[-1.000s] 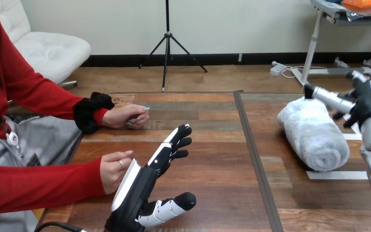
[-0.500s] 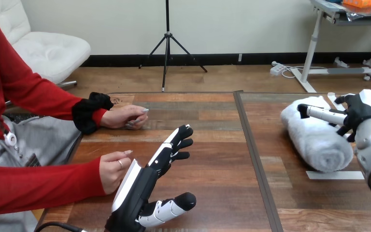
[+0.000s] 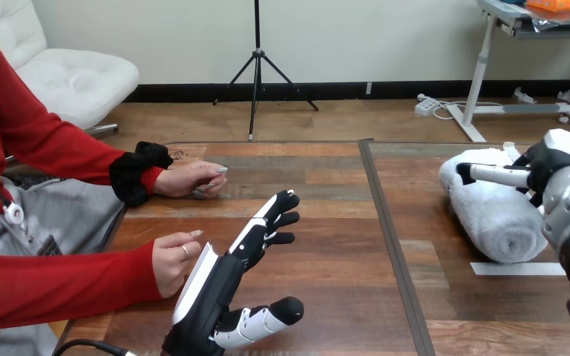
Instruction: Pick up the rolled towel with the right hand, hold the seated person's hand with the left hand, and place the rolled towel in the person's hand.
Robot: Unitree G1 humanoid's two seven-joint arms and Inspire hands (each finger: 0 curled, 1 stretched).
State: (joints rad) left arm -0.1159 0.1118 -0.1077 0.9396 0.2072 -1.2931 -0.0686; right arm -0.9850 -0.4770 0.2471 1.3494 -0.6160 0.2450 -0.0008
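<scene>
The left hand (image 3: 219, 285) is spread, fingers straight, beside the person's lower hand (image 3: 172, 259). The right hand (image 3: 549, 165) rests on the rolled towel (image 3: 493, 215); whether it grips is unclear.

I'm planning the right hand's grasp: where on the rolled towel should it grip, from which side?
Grip the rolled towel round its middle, coming from above on its right side, where the right hand is. It lies as a thick, soft cylinder, one end toward the robot, so wrapping across the roll should hold best.
</scene>
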